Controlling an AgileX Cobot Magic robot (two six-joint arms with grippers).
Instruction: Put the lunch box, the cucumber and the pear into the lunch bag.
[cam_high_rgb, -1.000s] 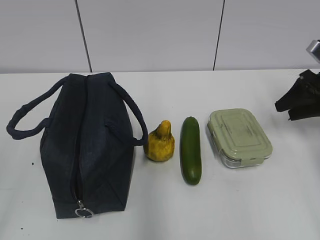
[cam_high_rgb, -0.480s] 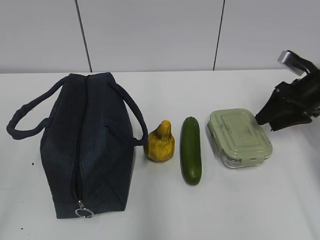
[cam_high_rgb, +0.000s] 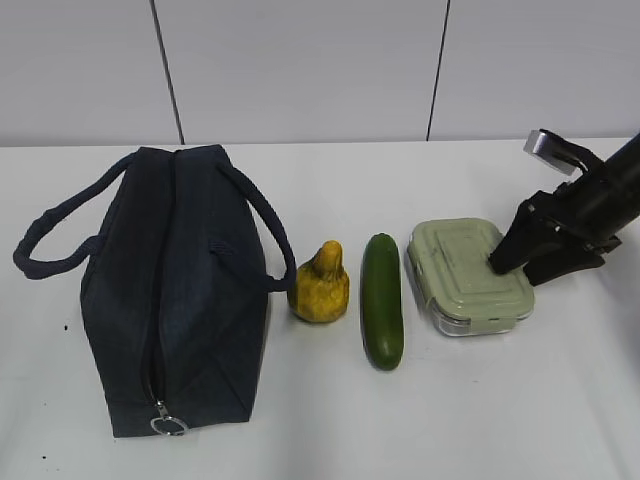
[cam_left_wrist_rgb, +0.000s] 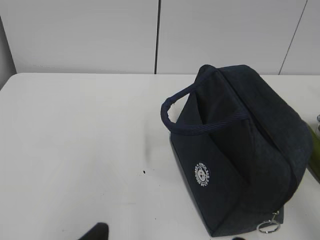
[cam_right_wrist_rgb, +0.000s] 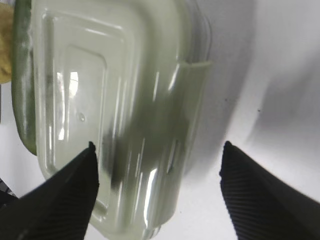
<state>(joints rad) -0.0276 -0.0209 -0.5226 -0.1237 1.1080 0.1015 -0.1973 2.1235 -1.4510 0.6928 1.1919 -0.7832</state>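
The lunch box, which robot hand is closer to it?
Right. The right gripper is at the lunch box, fingers spread astride its right side. The left gripper sits far off, beyond the lunch bag.

Occlusions, crops, blur

Right arm (cam_high_rgb: 610, 195) cut by the exterior view's right edge, only its forward part seen; right gripper (cam_high_rgb: 520, 262) covers the middle of the lunch box (cam_high_rgb: 465, 275)'s right edge there; in the right wrist view the lunch box (cam_right_wrist_rgb: 120, 115) is motion-blurred, its top and bottom ends cropped; cucumber (cam_right_wrist_rgb: 22, 90) only a dark green sliver at the left edge, pear (cam_right_wrist_rgb: 5, 50) a yellow scrap beside it; both fingers (cam_right_wrist_rgb: 65, 200) cut by the bottom edge; in the left wrist view the left gripper (cam_left_wrist_rgb: 95, 232) is just two black finger tips at the bottom edge, set wide apart; lunch bag (cam_left_wrist_rgb: 240, 150)'s logo text too small to read; bag interior hidden in all views.
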